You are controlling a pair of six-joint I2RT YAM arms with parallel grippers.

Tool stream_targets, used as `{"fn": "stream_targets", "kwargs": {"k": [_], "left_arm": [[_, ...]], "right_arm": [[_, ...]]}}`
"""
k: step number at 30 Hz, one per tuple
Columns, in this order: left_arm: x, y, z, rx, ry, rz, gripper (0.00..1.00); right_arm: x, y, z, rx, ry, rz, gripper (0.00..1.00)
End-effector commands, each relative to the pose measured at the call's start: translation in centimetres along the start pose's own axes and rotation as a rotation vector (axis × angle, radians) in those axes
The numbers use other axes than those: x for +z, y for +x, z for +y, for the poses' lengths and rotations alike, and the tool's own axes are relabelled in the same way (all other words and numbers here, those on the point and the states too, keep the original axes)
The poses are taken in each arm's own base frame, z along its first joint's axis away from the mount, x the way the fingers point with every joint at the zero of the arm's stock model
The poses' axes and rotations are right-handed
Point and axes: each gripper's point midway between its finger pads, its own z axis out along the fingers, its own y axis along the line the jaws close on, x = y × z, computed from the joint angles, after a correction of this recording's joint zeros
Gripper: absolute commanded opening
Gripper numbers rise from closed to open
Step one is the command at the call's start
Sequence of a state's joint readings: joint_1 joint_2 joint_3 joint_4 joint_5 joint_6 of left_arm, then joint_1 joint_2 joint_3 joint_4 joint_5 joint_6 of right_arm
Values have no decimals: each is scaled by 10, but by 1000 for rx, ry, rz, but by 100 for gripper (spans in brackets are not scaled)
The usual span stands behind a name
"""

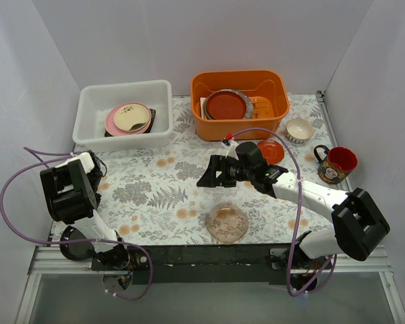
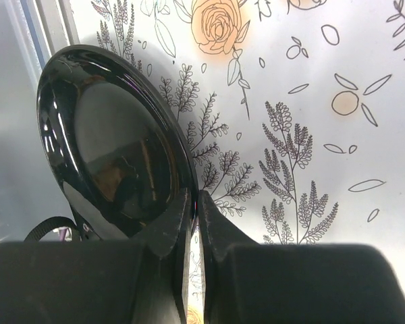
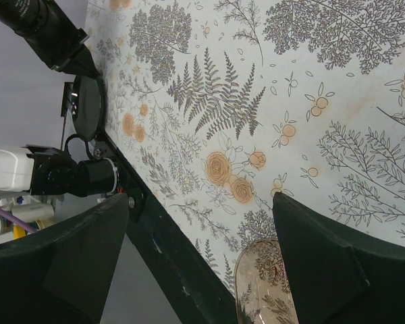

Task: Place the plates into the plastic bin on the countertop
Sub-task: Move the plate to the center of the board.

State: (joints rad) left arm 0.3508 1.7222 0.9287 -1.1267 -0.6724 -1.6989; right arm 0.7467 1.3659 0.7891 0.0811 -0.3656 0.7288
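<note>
Black glossy plate (image 2: 115, 142): tilted up on edge at the near left corner of the countertop (image 1: 182, 182). Its lower part is cut off behind the fingers in the left wrist view.
Left gripper (image 2: 192, 197): fingers (image 2: 169, 226) are pressed together on the black plate's rim. From above it sits under its own arm and is hard to make out.
Right gripper (image 1: 212, 172): fingers are spread wide with nothing between them, hanging over the middle of the countertop.
Clear pink glass plate (image 1: 227, 223): lies flat near the front edge. Only its top part shows at the bottom of the right wrist view.
Plastic bin (image 1: 88, 118): stands at the far left. It holds a cream plate (image 1: 131, 116) on a pink plate (image 1: 113, 126), and a dark dish (image 1: 150, 121) underneath is mostly hidden.
Small red plate (image 1: 275, 152): lies just in front of the orange tub (image 1: 239, 125), partly covered by the right arm.
</note>
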Motion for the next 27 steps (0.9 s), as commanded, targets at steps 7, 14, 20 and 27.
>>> {"fn": "stream_targets", "kwargs": {"k": [7,14,20,27], "left_arm": [[-16,-14,-17,-77,123,-15,0],[-44,-36,-32,-92,267,-42,0],[-57,-29,-51,-69,352,-1,0],[-101,-12,-79,-11,457,-64,0]], "right_arm": [[-1,-10,10,-42,-24,-29,95],[0,-10,10,-42,-27,-27,95],[0,-10,10,-42,-24,-29,95],[-1,-8,8,-41,-20,-26,95]]}}
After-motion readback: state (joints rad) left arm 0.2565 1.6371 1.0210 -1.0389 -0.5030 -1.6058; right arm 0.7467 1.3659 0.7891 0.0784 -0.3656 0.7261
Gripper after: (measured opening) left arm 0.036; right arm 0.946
